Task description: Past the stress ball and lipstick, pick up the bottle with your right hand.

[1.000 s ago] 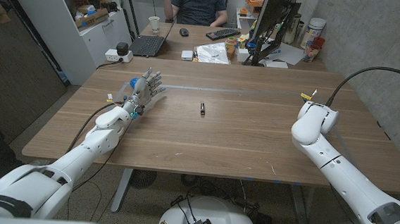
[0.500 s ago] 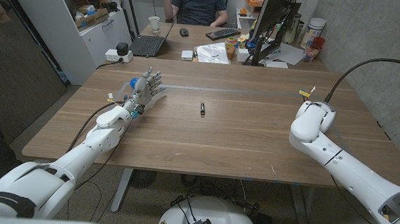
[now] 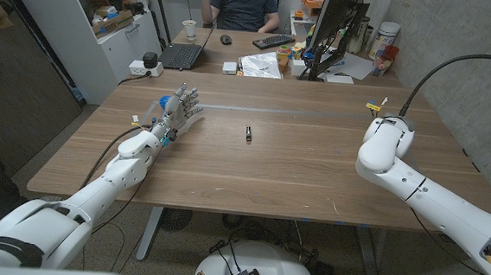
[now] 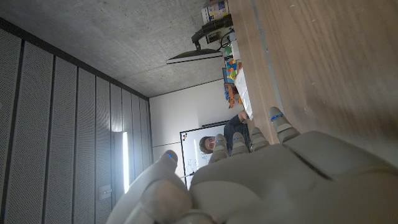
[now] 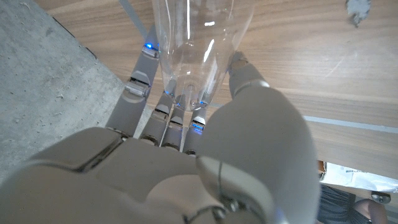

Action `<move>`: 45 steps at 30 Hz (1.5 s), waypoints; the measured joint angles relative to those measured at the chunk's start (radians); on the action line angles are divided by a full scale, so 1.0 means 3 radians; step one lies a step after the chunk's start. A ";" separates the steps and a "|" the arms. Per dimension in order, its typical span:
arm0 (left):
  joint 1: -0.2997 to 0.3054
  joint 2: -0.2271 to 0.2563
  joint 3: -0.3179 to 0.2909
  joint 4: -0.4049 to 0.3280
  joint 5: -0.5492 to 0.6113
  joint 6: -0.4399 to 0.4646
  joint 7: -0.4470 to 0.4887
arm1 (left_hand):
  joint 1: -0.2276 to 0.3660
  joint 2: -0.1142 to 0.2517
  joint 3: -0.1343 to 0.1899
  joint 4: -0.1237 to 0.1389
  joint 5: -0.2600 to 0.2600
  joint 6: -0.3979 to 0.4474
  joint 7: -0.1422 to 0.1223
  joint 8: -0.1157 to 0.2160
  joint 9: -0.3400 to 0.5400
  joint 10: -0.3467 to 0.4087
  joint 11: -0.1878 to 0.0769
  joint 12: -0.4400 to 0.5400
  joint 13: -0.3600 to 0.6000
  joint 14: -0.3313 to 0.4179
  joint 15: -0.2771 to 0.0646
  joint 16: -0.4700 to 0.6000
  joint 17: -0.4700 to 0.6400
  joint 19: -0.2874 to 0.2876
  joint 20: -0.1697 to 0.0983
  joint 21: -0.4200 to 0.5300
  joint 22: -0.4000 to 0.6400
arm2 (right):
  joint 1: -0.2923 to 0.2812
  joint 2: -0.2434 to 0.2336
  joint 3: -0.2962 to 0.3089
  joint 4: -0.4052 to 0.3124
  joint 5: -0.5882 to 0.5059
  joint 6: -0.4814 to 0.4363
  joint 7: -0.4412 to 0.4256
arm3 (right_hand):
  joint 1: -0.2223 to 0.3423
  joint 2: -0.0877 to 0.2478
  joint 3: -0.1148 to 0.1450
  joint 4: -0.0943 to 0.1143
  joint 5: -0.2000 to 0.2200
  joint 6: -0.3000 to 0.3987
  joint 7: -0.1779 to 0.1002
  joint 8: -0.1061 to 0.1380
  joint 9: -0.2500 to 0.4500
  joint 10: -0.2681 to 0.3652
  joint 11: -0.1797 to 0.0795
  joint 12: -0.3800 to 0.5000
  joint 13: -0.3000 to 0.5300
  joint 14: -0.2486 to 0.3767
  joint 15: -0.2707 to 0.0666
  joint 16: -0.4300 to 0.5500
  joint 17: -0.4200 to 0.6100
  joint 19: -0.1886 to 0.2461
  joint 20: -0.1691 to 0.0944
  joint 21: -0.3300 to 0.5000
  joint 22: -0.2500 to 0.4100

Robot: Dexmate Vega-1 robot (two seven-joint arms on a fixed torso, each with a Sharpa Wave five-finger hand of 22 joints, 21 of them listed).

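Note:
In the right wrist view a clear plastic bottle (image 5: 199, 37) stands between the fingers (image 5: 140, 71) and thumb (image 5: 249, 78) of my right hand (image 5: 186, 155), which grips its narrow part. The head view shows my right forearm (image 3: 385, 147) over the table's right side, covering the hand and bottle. The lipstick (image 3: 248, 132), a small dark stick, lies at the table's middle, well to the left of that arm. My left hand (image 3: 178, 111) is at the table's left with fingers spread, holding nothing; its palm side shows in the left wrist view.
The wooden table (image 3: 295, 176) has bare boards between both arms. Behind it a second desk carries a laptop (image 3: 182, 55), a monitor (image 3: 331, 22), a keyboard and clutter, with a person (image 3: 242, 3) seated there. A small grey scrap (image 5: 356, 14) lies on the wood near the bottle.
My right forearm has risen and shifted slightly toward the table's far side, and its cable arches higher. The left hand and lipstick have stayed put.

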 measured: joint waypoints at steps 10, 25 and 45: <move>0.0019 0.0001 -0.0012 -0.0019 -0.0011 -0.0014 0.0001 | 0.0000 0.0000 0.0000 0.0000 0.0000 0.0000 0.0000 0.0000 0.0000 0.0000 0.0000 0.0000 0.0000 0.0000 0.0000 0.0000 0.0000 0.0000 0.0000 0.0000 0.0000 | 0.0018 -0.0080 -0.0019 -0.0239 -0.0180 -0.0040 0.0023 | 0.0018 -0.0018 0.0000 0.0000 0.0001 0.0024 0.0000 -0.0004 0.0000 0.0000 0.0000 0.0000 0.0000 0.0009 -0.0005 -0.0004 -0.0001 0.0000 0.0000 0.0000 0.0000; 0.0061 0.0012 -0.0030 -0.0067 -0.0020 -0.0025 0.0019 | 0.0000 0.0000 0.0000 0.0000 0.0000 0.0000 0.0000 0.0000 0.0000 0.0000 0.0000 0.0000 0.0000 0.0000 0.0000 0.0000 0.0000 0.0000 0.0000 0.0000 0.0000 | 0.0026 -0.0150 0.0006 -0.0476 -0.0101 -0.0051 -0.0190 | 0.0044 -0.0044 0.0000 0.0000 0.0023 0.0072 0.0024 -0.0020 -0.0001 0.0018 -0.0018 -0.0033 -0.0001 0.0043 0.0007 0.0024 0.0016 0.0000 0.0000 0.0001 0.0002; 0.0137 0.0055 -0.0045 -0.0183 -0.0029 -0.0025 0.0075 | 0.0000 0.0000 0.0001 0.0000 0.0000 0.0000 0.0000 0.0000 0.0000 0.0000 0.0000 0.0000 0.0000 0.0000 0.0000 0.0000 0.0000 0.0012 -0.0012 0.0000 0.0000 | -0.0004 -0.0242 0.0033 -0.0777 0.0345 -0.0054 -0.1007 | 0.0061 -0.0061 0.0000 0.0000 0.0036 0.0179 0.0060 -0.0042 0.0015 0.0068 -0.0068 -0.0045 0.0016 0.0090 0.0017 0.0023 0.0016 0.0031 0.0031 0.0007 0.0013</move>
